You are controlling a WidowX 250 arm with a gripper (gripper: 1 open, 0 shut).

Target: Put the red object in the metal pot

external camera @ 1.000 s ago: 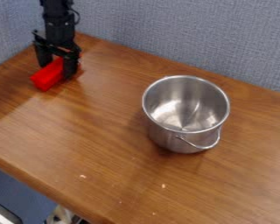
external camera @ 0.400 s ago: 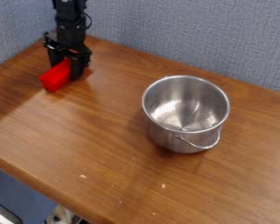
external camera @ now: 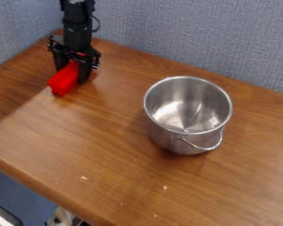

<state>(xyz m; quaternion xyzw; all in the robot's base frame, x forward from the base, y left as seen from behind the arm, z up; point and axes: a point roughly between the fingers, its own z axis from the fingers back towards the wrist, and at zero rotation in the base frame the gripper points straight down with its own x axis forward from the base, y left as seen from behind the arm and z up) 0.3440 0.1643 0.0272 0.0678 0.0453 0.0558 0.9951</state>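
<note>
Red against dark wood — the red object (external camera: 65, 80) sits at about ten o'clock on the counter (external camera: 96, 150), near the back-left corner, and the black pincer (external camera: 73, 65) comes straight down onto its upper end. The two dark jaws stand on either side of the block, drawn in tight against it, so the pincer is clamped on the red object rather than spread wide. The lower end of the block juts out toward the front-left from between the jaws; whether that end touches the wood or hangs just clear of it cannot be told from this view.

At about three o'clock, well apart from the pincer, stands the metal pot (external camera: 187, 113) — round, shiny, upright, mouth open to the camera. Its inside shows only bright reflections on the steel floor and walls. The thin wire handle lies folded down over the front of the pot. Behind the counter rises a grey-blue wall (external camera: 203, 35).
</note>
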